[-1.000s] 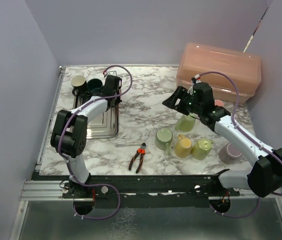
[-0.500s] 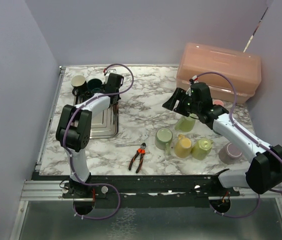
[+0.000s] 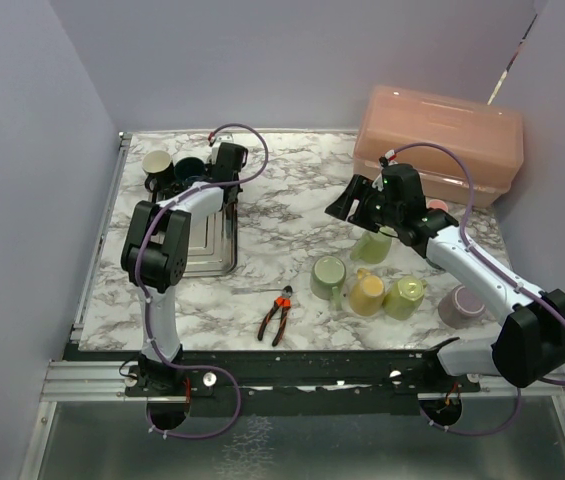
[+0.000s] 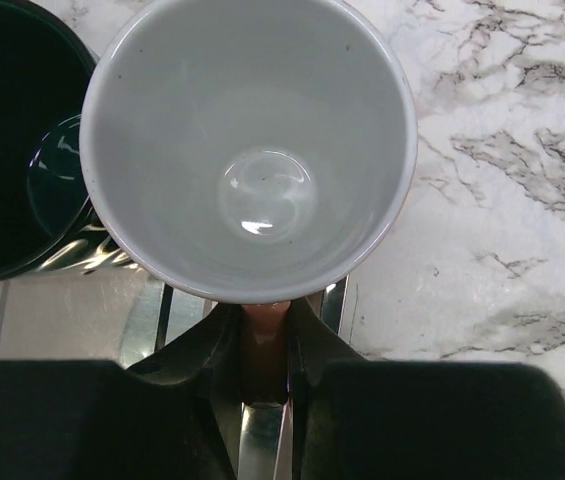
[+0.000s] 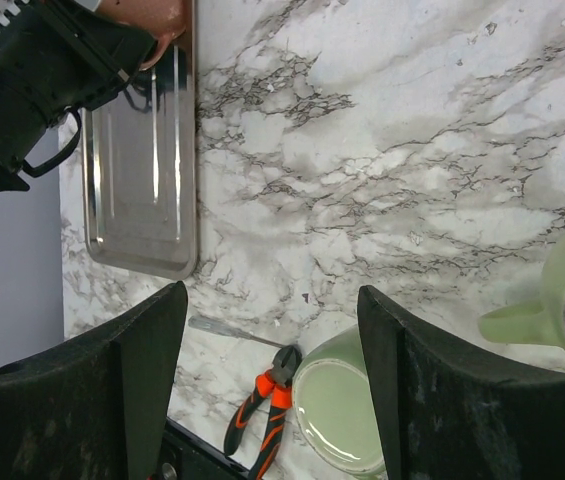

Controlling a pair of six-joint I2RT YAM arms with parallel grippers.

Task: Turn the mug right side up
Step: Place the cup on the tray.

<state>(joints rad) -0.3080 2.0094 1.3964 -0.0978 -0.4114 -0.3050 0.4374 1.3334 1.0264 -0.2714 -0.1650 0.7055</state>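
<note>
A mug [image 4: 252, 150], pink outside and white inside, fills the left wrist view with its open mouth facing the camera. It hangs over the far right corner of the metal tray [image 4: 72, 320]. My left gripper [image 4: 264, 322] is shut on the mug's pink handle [image 4: 262, 345]. In the top view the left gripper [image 3: 227, 165] covers the mug. A sliver of the pink mug [image 5: 152, 15] shows in the right wrist view. My right gripper [image 3: 347, 205] hovers open and empty over the table's middle, far from the mug.
A dark green mug [image 4: 7, 140] stands just left of the held one, with a cream mug [image 3: 157, 163] beyond. Green and yellow mugs [image 3: 367, 292], a purple mug [image 3: 460, 306] and orange pliers [image 3: 277, 315] lie front right. A pink box [image 3: 440, 140] sits back right.
The left arm's elbow has swung right and the left gripper with the mug has shifted slightly toward the back. The right arm has hardly moved.
</note>
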